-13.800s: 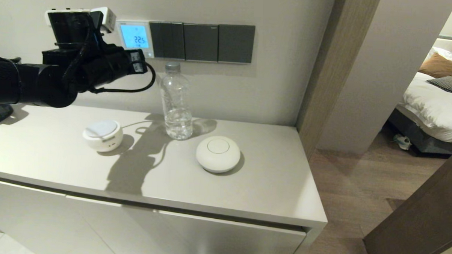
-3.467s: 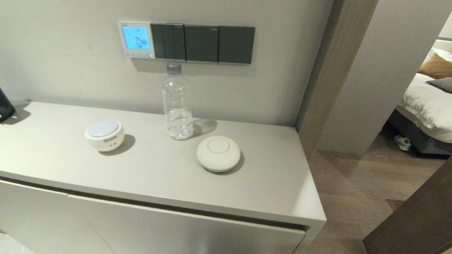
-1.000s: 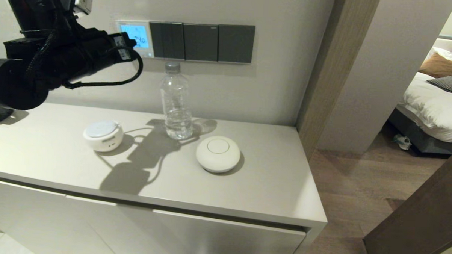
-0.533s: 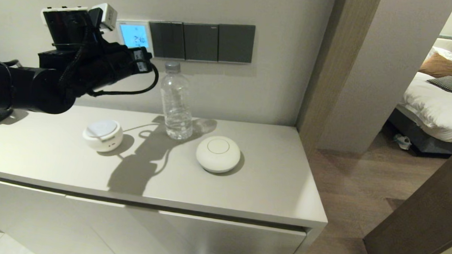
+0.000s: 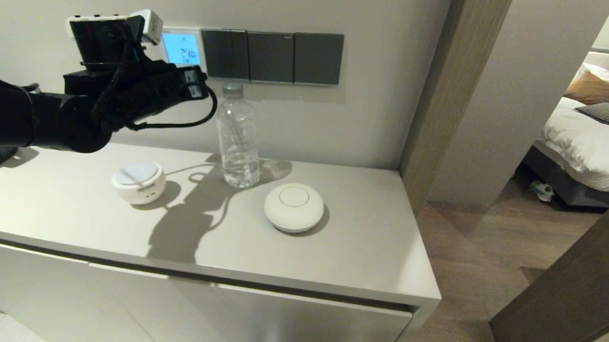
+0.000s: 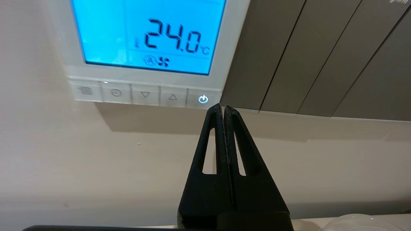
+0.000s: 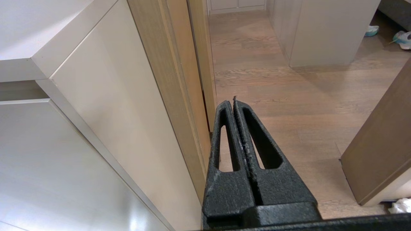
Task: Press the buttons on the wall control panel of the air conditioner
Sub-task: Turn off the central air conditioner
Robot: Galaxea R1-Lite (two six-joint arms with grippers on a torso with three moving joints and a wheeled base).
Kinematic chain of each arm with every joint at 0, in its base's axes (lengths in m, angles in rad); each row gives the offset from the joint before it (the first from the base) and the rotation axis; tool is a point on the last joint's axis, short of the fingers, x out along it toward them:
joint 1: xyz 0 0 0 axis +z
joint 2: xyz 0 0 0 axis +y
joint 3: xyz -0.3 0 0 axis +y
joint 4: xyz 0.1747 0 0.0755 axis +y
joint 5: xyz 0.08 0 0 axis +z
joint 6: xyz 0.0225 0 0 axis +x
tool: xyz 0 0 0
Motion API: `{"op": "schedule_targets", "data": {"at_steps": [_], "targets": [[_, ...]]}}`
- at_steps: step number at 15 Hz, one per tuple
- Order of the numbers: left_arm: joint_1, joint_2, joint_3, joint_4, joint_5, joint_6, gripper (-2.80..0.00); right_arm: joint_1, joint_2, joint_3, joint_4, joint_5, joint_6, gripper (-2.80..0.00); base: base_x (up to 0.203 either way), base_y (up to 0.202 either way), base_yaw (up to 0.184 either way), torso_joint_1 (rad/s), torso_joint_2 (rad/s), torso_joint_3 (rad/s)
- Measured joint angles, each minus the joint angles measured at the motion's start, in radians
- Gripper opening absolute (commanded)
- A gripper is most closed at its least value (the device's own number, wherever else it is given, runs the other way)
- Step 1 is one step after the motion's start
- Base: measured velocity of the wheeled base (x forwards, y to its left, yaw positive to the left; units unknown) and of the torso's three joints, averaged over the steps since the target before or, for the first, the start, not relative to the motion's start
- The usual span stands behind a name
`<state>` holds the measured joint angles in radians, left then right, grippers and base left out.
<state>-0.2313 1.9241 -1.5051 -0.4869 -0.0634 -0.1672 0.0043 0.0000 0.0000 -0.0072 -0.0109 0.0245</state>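
Left gripper (image 6: 223, 107) sits pinched shut, tip just below the power key in the buttons (image 6: 145, 95) row along the bottom of the wall control panel (image 6: 151, 48). Contact is probably not made. Best approach is nudging upward, then pressing straight in, clear of the dark switch plates (image 6: 308, 54). Right gripper (image 7: 233, 100) hangs parked, closed.

Head cam is looking fwd and down from above the cabinet (image 5: 331, 263), taking in the wall, the cabinet top and, far right, a bedroom. You're seeing the control panel (image 5: 183, 49) small there, upper left, partly behind the left arm.

Left wrist cam is sitting very near the wall, facing it square on, w/ the left gripper (image 6: 222, 109) in front; the control panel (image 6: 151, 48) and buttons (image 6: 144, 94) are at the upper left of its view. So those two views are sharing the panel and the dark switch plates (image 5: 271, 57) beside it.

Right wrist cam is hanging low at the cabinet's right end, looking over the right gripper (image 7: 233, 102) at the cabinet side (image 7: 106, 128) and wood floor (image 7: 289, 96); it's sharing w/ head cam that corner and floor, plus the door frame, pillar, brown door and shoes.
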Motion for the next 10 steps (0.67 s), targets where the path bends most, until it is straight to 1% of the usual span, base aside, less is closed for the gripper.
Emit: {"op": "schedule_targets", "data": {"at_steps": [10], "targets": [[0.025,0.031,-0.037,0.010,0.004,-0.002,-2.80,0.000,0.000,0.000,0.000,0.000,0.000,-2.80,0.000,0.000,0.000,0.000,0.00,0.000]]}}
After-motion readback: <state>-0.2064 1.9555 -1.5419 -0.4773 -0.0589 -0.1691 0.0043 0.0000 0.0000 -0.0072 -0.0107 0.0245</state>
